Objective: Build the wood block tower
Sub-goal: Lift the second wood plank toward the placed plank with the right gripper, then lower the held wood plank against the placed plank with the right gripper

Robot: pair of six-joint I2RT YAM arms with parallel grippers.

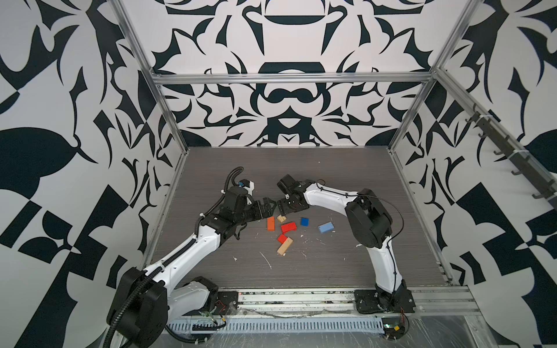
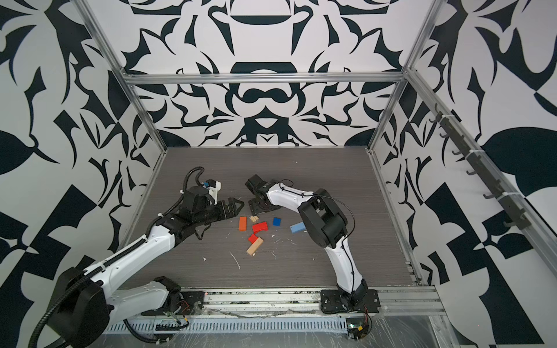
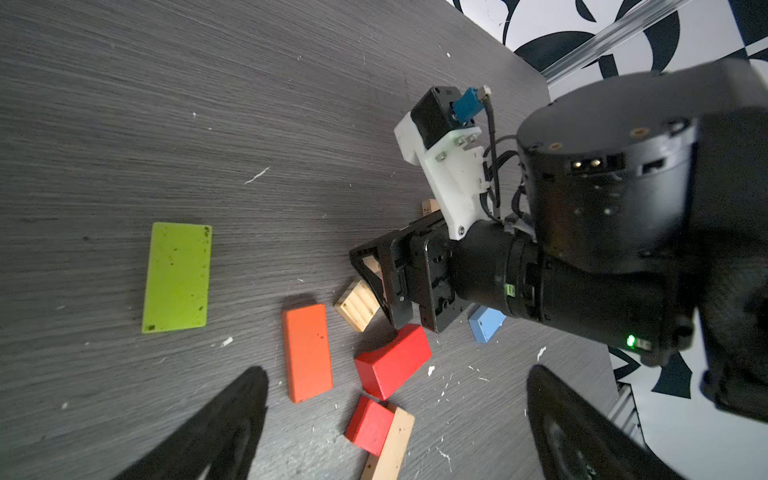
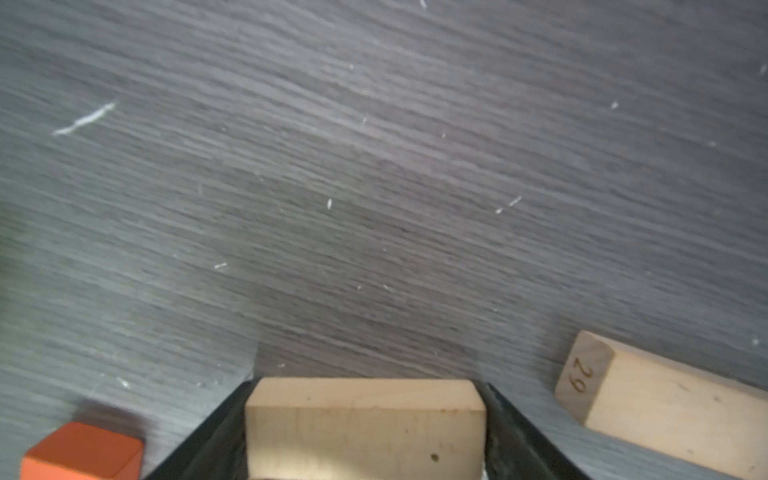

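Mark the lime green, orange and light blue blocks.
lime green block (image 3: 176, 277): left wrist view, middle of its top face.
orange block (image 1: 270, 223): in a top view, middle of its top face.
light blue block (image 1: 325, 227): in a top view, middle of its top face.

Held tan block (image 4: 365, 428): lower part cut off at the view's edge.
Orange block (image 4: 79, 453): only a corner inside the right wrist view.
Numbered tan block (image 4: 673, 411): far end out of view.
Light blue block (image 2: 296, 228): partly behind the right arm in a top view.
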